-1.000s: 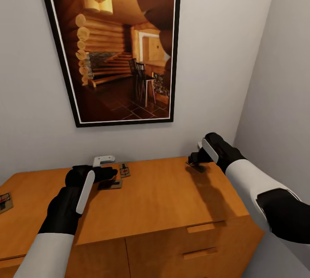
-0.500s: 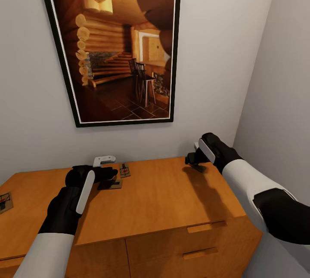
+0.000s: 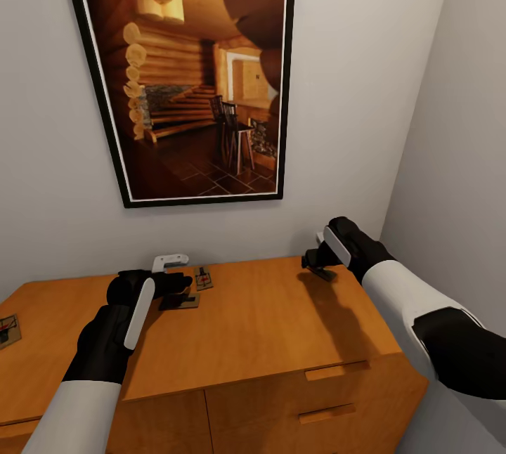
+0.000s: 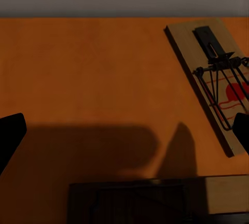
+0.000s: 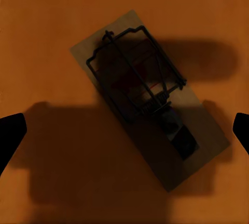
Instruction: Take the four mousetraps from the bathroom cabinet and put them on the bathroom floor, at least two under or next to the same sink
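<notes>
Several mousetraps lie on top of the orange-brown cabinet [image 3: 267, 327]. One mousetrap [image 3: 204, 277] rests near the wall, and another [image 3: 180, 301] lies in shadow just below my left gripper [image 3: 181, 285]. A third mousetrap [image 3: 8, 329] sits at the cabinet's far left edge. In the left wrist view my left gripper [image 4: 124, 133] is open, with a mousetrap [image 4: 215, 78] off to one side and a shadowed one [image 4: 155, 200] close under the wrist. My right gripper [image 3: 314, 262] hovers open over a mousetrap [image 5: 150, 99] at the back right, its fingers wide apart on either side.
A large framed picture [image 3: 190, 74] of a log interior hangs on the grey wall behind the cabinet. A side wall [image 3: 457, 159] closes in on the right. Drawer fronts with slim handles [image 3: 327, 412] face me below the top.
My right gripper has shifted slightly left and up over its mousetrap in the first half second, then held still. The left arm and the mousetraps have not moved.
</notes>
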